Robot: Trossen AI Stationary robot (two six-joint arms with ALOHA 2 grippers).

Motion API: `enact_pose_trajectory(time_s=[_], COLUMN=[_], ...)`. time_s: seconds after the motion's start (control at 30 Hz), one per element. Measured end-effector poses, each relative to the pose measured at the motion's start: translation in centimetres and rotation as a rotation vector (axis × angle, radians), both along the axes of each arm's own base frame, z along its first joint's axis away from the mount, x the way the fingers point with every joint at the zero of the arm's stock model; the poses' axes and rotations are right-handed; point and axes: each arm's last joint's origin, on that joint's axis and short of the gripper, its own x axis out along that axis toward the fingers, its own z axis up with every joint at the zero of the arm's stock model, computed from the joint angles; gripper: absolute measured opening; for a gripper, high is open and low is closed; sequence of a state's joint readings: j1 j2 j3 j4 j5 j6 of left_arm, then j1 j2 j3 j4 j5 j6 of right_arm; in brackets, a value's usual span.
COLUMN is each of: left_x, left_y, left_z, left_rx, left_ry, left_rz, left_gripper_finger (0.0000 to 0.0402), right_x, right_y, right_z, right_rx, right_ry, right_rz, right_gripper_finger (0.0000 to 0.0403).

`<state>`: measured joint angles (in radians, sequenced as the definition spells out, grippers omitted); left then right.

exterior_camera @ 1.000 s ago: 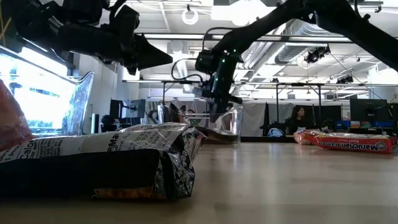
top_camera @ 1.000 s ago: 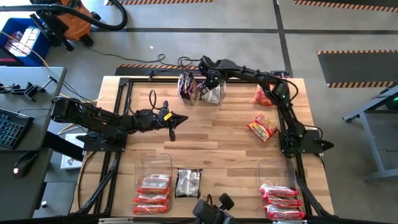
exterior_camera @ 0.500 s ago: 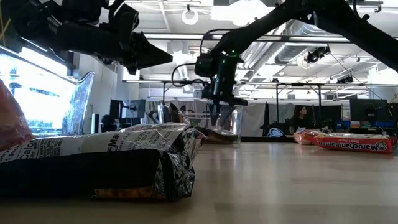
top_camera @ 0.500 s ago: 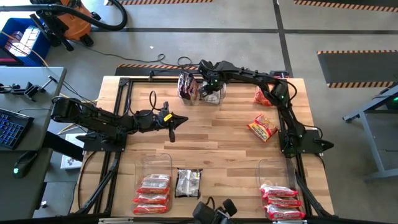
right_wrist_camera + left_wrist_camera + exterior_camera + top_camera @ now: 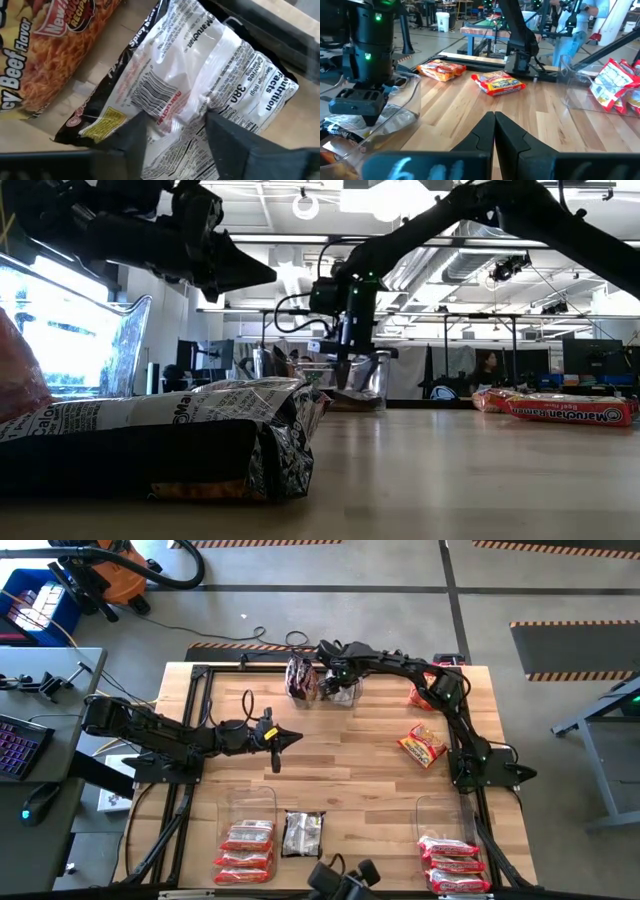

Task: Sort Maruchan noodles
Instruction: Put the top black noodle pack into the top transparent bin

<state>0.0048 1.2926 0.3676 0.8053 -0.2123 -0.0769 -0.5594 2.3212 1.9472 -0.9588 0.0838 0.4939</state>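
Hovering over the bare wood at table's left-centre, left gripper [image 5: 282,741], fingers pressed together. Front edge, left to right: red packets in a clear bin [image 5: 247,841], a dark packet [image 5: 302,834] loose beside it, more red packets in the right bin [image 5: 452,858]. Far edge: right gripper [image 5: 339,678] reaching down into the back bin [image 5: 347,693], fingers [image 5: 135,131] spread astride a silver-black packet [image 5: 200,65]. Two orange packets [image 5: 423,745] lie loose at right.

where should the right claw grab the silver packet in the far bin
Grip the silver packet at its crumpled middle, coming straight down from above. It lies flat, back side up, in the far bin, and the right claw is open astride that crease; the bin's walls block a side approach.
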Motion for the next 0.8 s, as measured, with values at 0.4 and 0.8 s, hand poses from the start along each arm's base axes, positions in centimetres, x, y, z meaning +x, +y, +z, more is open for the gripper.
enact_pose_trajectory(time_s=[0.4, 0.8], left_x=[0.0, 0.0], left_y=[-0.3, -0.5], left_z=[0.0, 0.0], left_rx=[0.000, 0.001], left_ry=[0.000, 0.000], left_rz=[-0.013, -0.013], left_gripper_finger=[0.0003, 0.0003], right_x=[0.5, 0.7], right_y=[0.3, 1.2], right_z=[-0.2, 2.2], right_rx=[-0.060, -0.128], right_ry=[0.019, -0.019], right_rz=[0.048, 0.121], right_gripper_finger=[0.0010, 0.0000])
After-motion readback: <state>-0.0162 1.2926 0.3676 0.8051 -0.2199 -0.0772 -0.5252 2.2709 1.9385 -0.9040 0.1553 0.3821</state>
